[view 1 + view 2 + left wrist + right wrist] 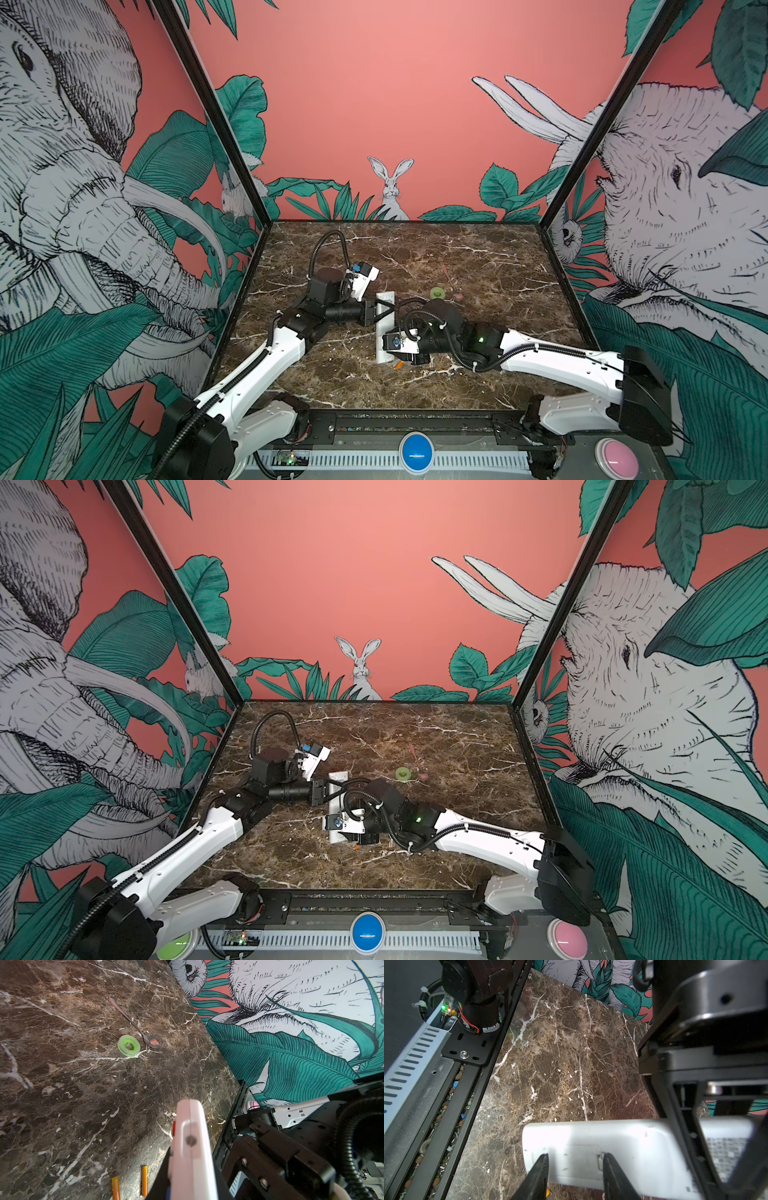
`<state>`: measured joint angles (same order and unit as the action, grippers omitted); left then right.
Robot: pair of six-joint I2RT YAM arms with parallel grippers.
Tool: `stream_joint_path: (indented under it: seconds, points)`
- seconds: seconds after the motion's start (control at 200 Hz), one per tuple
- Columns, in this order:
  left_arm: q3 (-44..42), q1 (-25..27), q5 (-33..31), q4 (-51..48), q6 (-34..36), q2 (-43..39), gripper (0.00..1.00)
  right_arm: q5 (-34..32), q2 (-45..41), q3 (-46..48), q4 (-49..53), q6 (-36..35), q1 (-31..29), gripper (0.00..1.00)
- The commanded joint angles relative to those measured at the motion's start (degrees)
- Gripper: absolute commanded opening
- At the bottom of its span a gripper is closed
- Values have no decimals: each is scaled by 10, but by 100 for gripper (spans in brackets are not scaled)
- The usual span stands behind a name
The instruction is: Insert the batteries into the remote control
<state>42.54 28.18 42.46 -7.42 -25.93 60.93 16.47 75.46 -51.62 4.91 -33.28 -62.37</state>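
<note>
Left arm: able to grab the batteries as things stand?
Probably not. The left gripper is shut on the remote, so its jaws are taken. Both batteries lie bare on the table nearby; the right gripper, open at the remote's back, looks freer.

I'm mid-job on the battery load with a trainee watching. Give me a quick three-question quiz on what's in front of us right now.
1. True or false: the left gripper is shut on the long white remote control.
2. Pick one. The two small orange cylindrical batteries are: A) inside the remote; B) lying loose on the dark marble table; C) standing upright on the remote.
3. Short answer: which utensil lies beside the green ring-shaped tape roll?
Key: 1 true; 2 B; 3 the slim metal spoon.
</note>
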Motion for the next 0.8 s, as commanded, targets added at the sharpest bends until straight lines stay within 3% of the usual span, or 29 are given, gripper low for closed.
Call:
stream_joint_path:
  seconds: [0.0, 0.635, 0.71, 0.795]
  points:
    - [9, -3, -3, 29, -3, -20, 0, 20, -13, 12, 24, -6, -12, 41]
    - [9, -3, -4, 25, -3, -22, 0, 22, -28, 22, 9, 1, -12, 38]
    - [9, -3, -3, 25, -3, -21, 0, 11, -34, 26, -1, 2, -12, 43]
    - [10, -3, -2, 24, -3, -22, 0, -4, -40, 31, -18, 4, -12, 55]
